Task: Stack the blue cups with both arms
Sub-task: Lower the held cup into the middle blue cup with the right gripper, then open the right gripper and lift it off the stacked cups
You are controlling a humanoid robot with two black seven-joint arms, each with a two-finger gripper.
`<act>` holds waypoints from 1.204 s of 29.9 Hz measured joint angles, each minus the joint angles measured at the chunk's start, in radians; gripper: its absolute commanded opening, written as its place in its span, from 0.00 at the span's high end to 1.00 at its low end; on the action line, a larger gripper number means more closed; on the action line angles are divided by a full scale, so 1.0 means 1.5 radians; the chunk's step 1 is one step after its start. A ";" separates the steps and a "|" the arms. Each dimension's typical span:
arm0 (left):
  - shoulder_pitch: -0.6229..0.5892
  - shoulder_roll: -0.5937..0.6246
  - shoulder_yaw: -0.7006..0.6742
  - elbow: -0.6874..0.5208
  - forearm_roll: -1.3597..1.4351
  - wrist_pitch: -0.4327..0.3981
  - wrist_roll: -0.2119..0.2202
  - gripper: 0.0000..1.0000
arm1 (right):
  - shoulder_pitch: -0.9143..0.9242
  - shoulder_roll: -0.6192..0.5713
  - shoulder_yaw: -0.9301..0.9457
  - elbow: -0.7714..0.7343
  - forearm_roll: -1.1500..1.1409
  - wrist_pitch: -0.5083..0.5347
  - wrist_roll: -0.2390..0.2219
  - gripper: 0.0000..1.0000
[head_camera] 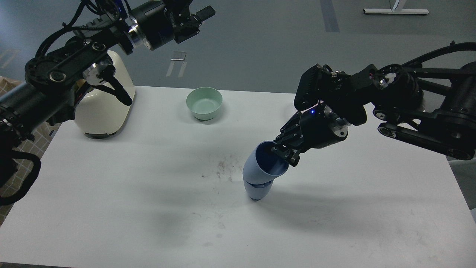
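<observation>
No legible brand, label or writing is seen on any item.

At 9 o'clock, the left arm [55, 82] is raised above the table's [111, 208] far-left corner. The left gripper [199, 18] is held at 11 o'clock, well clear of the table; whether its jaws are spread or pressed together cannot be told. Beneath this arm, a cream rounded appliance [106, 108] is seen standing on the table at 10 o'clock.

At 12 o'clock, a mint-green bowl [204, 103] is placed upright near the far edge; its interior appears empty.

Slightly right of centre, the two blue cups are nested. The lower cup [256, 190] is stood on the table; the upper cup [262, 167] is seated inside it, tilted with its mouth toward 2 o'clock. No contents are visible in the upper cup.

The right arm [416, 111] enters from 3 o'clock. The right gripper [284, 152] is positioned at the upper cup's rim, with the jaws pinching the rim wall, one finger inside the mouth.
</observation>
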 measured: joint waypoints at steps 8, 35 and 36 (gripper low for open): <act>0.000 0.000 -0.003 0.000 0.000 0.000 0.000 0.04 | -0.001 0.000 0.000 0.000 -0.002 0.000 0.000 0.96; 0.000 -0.004 -0.003 0.001 0.000 0.000 0.000 0.04 | -0.002 0.001 0.098 -0.056 0.000 0.000 0.000 0.00; 0.000 -0.004 -0.003 0.001 0.000 0.000 0.000 0.04 | -0.005 0.000 0.127 -0.069 0.003 0.000 0.000 0.00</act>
